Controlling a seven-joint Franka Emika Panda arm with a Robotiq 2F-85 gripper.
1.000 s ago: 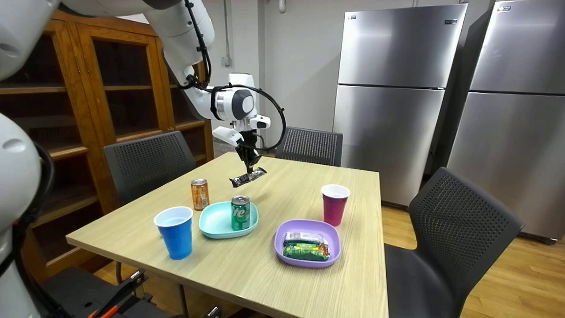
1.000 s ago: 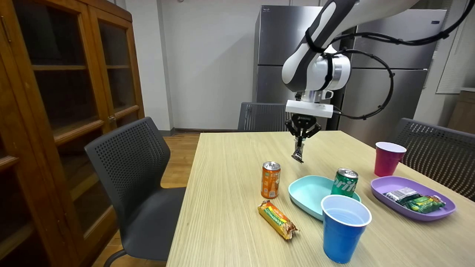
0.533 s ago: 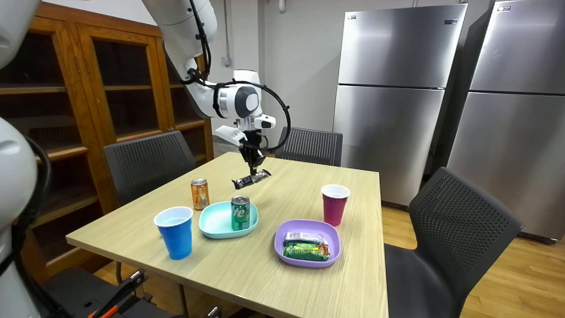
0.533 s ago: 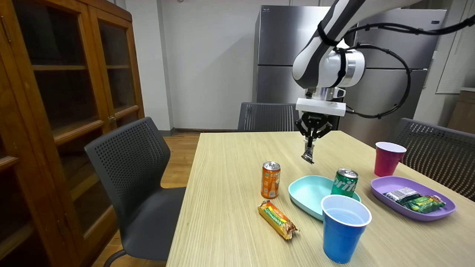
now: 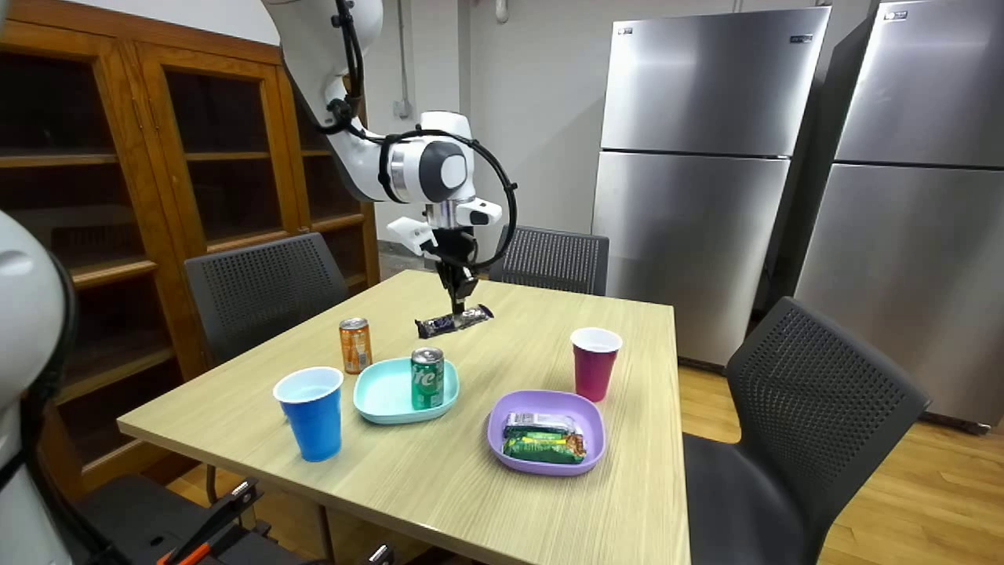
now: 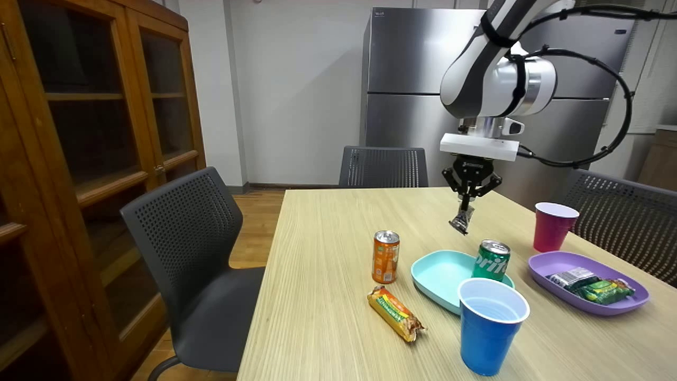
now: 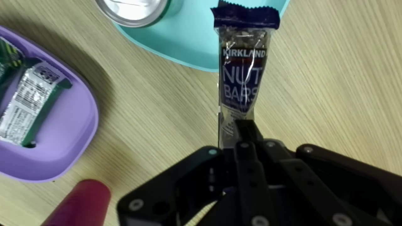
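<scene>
My gripper (image 7: 246, 125) is shut on a Kirkland nut bar (image 7: 241, 72) in a clear and dark blue wrapper, holding it above the table. In the wrist view the bar's lower part is hidden behind the fingers. An exterior view shows the bar (image 5: 477, 315) hanging crosswise under the fingertips, behind the turquoise plate (image 5: 380, 396). On that plate stands a green Sprite can (image 5: 427, 380). A purple tray (image 7: 69, 125) with two wrapped snacks (image 5: 545, 439) lies to one side. In an exterior view the bar (image 6: 461, 219) is seen nearly end-on.
An orange can (image 6: 385, 256) stands beside the plate, near a yellow-orange wrapped snack (image 6: 395, 312). A blue cup (image 6: 486, 333) stands at the near side of the plate. Behind the purple tray is a magenta cup (image 5: 594, 369). Chairs (image 5: 808, 424) surround the table.
The gripper has moved to the right in both exterior views, carrying the nut bar, and the bar has turned slightly. The things on the table have stayed where they were.
</scene>
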